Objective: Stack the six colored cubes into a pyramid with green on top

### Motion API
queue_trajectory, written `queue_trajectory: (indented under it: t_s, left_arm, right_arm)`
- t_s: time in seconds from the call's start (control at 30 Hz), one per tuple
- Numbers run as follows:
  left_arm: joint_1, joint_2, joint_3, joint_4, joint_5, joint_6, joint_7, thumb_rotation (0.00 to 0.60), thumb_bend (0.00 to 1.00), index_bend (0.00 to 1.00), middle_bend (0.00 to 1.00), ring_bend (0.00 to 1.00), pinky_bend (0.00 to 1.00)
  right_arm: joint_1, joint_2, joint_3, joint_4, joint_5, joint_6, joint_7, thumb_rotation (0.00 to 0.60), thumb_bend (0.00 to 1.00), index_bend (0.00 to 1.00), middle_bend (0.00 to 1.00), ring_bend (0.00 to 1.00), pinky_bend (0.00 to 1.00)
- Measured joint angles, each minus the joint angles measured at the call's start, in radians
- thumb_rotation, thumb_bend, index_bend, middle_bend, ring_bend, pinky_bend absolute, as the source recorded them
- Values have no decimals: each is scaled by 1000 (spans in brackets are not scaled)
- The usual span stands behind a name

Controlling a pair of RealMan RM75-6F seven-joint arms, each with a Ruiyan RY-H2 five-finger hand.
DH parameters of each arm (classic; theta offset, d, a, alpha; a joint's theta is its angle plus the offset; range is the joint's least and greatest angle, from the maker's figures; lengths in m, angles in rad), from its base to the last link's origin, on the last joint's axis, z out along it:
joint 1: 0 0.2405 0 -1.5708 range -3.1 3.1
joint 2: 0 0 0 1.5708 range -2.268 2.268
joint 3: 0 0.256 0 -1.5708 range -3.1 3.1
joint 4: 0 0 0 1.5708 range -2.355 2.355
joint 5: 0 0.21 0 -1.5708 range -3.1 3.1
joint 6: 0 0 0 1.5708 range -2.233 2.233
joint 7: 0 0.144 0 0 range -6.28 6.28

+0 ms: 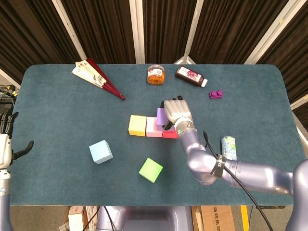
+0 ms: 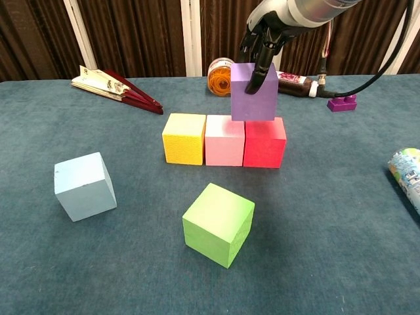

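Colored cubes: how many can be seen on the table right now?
6: yellow cube, pink cube and red cube in a row; purple cube above, held by the right hand; blue cube and green cube loose.

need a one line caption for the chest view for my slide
Right hand holds the purple cube over the seam between the pink cube and red cube.

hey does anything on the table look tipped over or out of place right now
The can by the table's right edge lies on its side, and the light blue cube sits skewed to the yellow-pink-red row. Nothing looks spilled or damaged.
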Motion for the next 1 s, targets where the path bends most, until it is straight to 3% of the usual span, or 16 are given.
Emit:
queue_trajectory:
  t_s: [0.47, 1.0]
  left_arm:
    - [2, -6, -5, -6, -8, 4, 9, 600, 308, 97, 5, 0, 0]
    - [4, -15, -10, -8, -11, 11, 23, 600, 308, 97, 4, 0, 0]
  right_arm:
    - [-12, -63, -43, 32, -139, 26, 137, 600, 272, 366, 377, 172, 0]
    - [-18, -77, -83, 38, -186, -3, 202, 600, 272, 366, 377, 172, 0]
